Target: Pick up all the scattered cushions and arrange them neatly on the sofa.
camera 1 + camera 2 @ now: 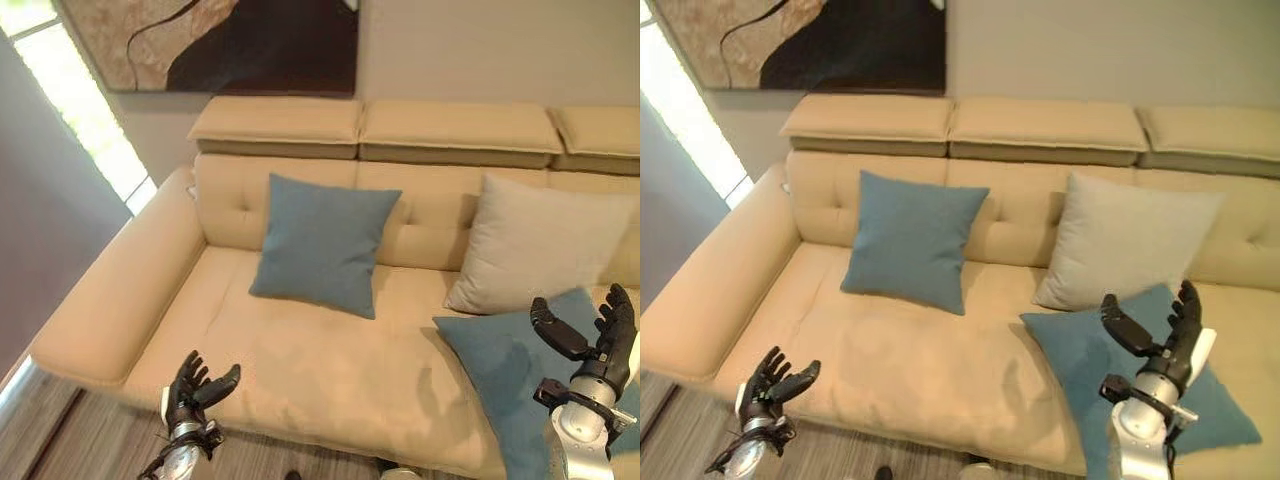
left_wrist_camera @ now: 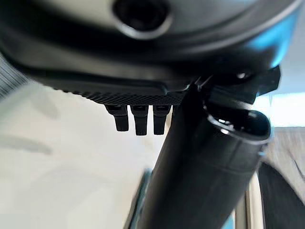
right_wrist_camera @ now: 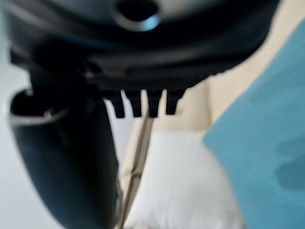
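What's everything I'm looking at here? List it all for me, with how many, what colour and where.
sofa: one, cream, along the wall, with raised headrest sections on top.
blue cushions: two; upright blue cushion leans on the backrest towards the sofa's left; flat blue cushion lies on the seat at the right.
beige cushion: one, leaning on the backrest behind the flat blue one.
painting: one, tan and dark, on the wall above the sofa.
window: bright, on the left wall.
floor: grey-brown wood, before the sofa.
left hand: dark, open, empty, at the seat's front edge.
right hand: dark, open, above the flat blue cushion.
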